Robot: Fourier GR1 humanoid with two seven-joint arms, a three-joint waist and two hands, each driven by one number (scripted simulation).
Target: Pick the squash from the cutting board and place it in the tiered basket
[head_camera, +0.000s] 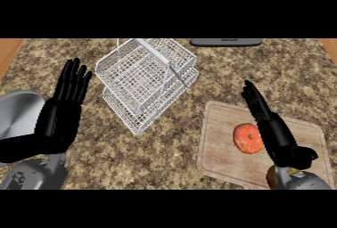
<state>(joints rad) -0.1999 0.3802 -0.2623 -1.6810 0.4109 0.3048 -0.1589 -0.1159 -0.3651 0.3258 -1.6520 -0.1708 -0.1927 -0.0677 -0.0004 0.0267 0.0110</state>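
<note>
Speckled brown stone counter [217, 75] carries a wooden cutting board [223, 156] at the right, and the orange squash [247, 138] lies on it. Just beside the squash, the right hand [273, 131] stands edge-on with fingers straight, holding nothing. Well apart at upper centre sits the white wire tiered basket [146, 80]. At the left, the left hand [64, 107] rests open, fingers up.
</note>
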